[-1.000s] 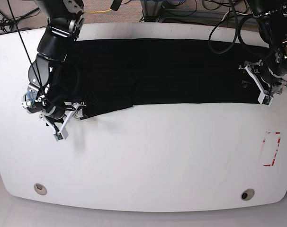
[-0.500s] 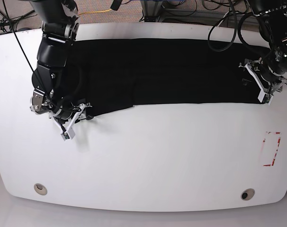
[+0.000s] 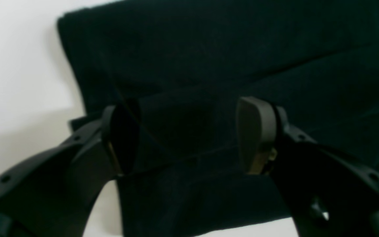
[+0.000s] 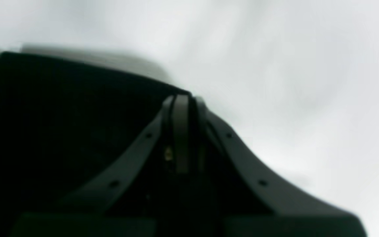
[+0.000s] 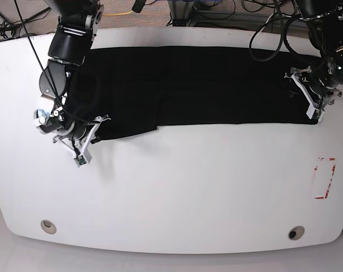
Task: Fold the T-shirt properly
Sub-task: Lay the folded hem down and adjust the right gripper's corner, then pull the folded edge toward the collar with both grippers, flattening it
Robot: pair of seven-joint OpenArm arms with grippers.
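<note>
Lying flat on white table [image 5: 177,187], black T-shirt [image 5: 200,85], cables [image 5: 262,28] behind

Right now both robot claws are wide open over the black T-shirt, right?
Not quite. Only the left gripper is wide open over the T-shirt. The right gripper is shut at the shirt's edge, as the right wrist view shows.
</note>
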